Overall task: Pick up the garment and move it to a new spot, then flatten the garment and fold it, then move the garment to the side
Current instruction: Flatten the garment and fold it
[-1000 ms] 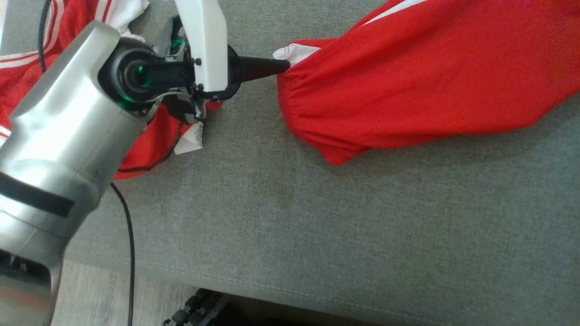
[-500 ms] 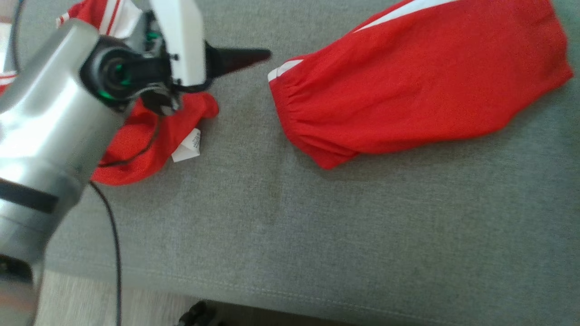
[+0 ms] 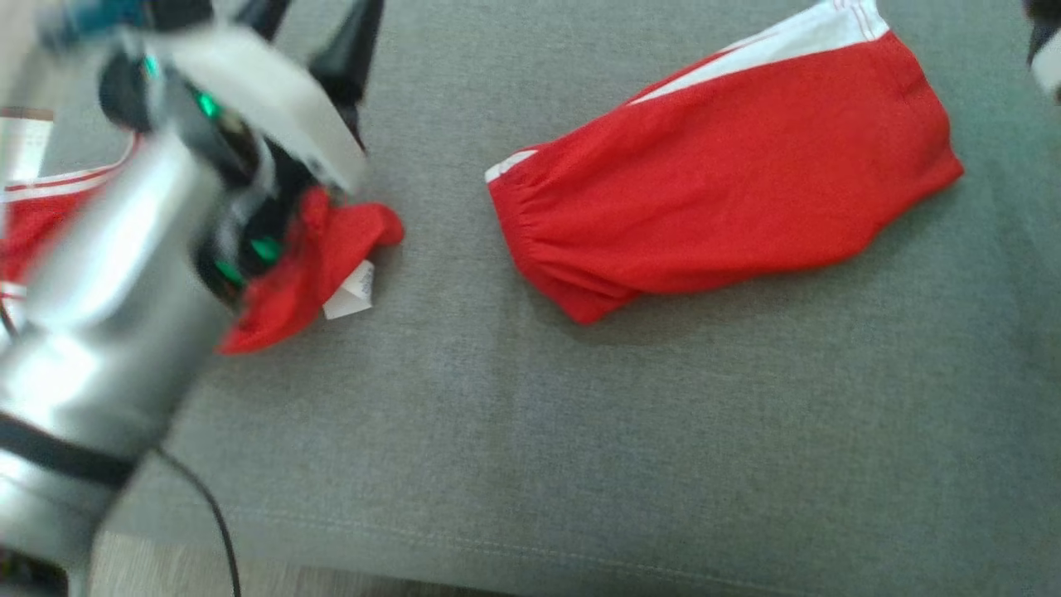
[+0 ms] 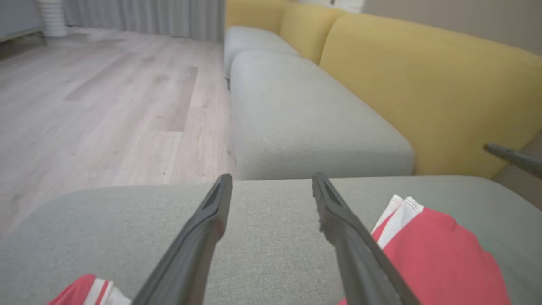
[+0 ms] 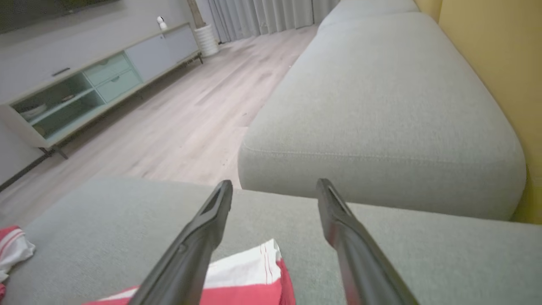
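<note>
While the left tool (image 4: 271, 180) hangs above the grey cushion (image 3: 530, 431) with its fingers spread wide and empty, a crumpled red cloth (image 3: 323, 249) with a white label (image 3: 352, 294) lies beneath its arm. Well apart to the right lies the folded red garment (image 3: 721, 191), a white stripe (image 3: 771, 50) along its far edge. The right tool (image 5: 275, 184) hovers near that stripe, wide open, holding nothing.

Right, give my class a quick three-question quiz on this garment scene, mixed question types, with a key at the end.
1. True or false: the left tool grips the folded red garment.
2. The folded red garment lies on: A) a grey cushion; B) a wooden table; C) a metal tray.
3. Fill in: the right tool has its jaws ____.
Key: 1 false; 2 A; 3 open.
</note>
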Motion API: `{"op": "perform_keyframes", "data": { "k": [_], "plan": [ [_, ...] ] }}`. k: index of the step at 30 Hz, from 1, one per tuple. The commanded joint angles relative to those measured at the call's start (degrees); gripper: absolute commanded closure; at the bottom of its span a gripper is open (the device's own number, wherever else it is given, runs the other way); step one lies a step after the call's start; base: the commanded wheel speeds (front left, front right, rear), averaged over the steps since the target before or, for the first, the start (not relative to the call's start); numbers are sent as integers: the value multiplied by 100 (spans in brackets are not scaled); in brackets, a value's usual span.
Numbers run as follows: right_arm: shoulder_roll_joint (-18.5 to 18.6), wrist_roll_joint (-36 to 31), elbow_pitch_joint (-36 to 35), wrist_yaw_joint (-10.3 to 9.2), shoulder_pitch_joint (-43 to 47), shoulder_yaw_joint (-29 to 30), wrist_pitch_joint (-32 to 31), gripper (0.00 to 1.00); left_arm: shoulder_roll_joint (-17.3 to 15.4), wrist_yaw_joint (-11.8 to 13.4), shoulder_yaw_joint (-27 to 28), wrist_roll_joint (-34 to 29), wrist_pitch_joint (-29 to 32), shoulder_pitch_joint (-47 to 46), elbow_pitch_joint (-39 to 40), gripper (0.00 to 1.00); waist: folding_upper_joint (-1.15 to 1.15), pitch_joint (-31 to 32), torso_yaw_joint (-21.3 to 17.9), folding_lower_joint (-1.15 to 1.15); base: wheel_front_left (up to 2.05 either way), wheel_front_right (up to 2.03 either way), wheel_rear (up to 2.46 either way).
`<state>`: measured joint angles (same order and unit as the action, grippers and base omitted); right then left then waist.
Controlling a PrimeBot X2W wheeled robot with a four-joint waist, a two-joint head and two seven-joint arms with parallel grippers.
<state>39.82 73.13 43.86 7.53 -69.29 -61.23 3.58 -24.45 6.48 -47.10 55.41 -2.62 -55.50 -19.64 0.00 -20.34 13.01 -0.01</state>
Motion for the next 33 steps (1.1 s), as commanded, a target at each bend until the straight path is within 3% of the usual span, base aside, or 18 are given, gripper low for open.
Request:
{"op": "perform_keyframes", "data": {
  "k": [1,4,7,11,21,31,32,33],
  "plan": [
    [-58,35,75,-4,181,-31,65,0,-150,194,298,-163,-396,37,285,0,0,61,86,1,0,0,0],
    [-144,141,406,-4,378,-124,-58,0,-35,626,268,-475,-991,593,653,0,0,73,208,1,0,0,0],
    [-152,229,726,-4,429,-223,-357,0,182,946,391,-647,-1194,1198,1091,0,0,18,359,1,0,0,0],
    [-195,334,1234,-4,330,-278,-785,0,592,1103,788,-1095,-1233,2075,1733,0,0,-88,557,1,0,0,0],
    [-298,876,1826,-4,264,-367,-2739,0,1656,590,1897,-1918,-1237,3644,2209,0,0,-139,947,1,0,0,0],
    [-518,1080,2220,-4,499,-465,-3695,0,2049,99,2273,-2341,-1237,4083,2038,0,0,-74,1043,1,0,0,0],
    [-519,1078,2146,-4,509,-466,-3663,8,2066,75,2296,-2365,-1237,4102,2021,0,0,-69,1032,1,0,0,0],
    [-506,1063,2064,-4,508,-460,-3549,60,2081,55,2322,-2383,-1237,4117,2005,0,0,-62,1015,1,0,0,0]
  ]
}}
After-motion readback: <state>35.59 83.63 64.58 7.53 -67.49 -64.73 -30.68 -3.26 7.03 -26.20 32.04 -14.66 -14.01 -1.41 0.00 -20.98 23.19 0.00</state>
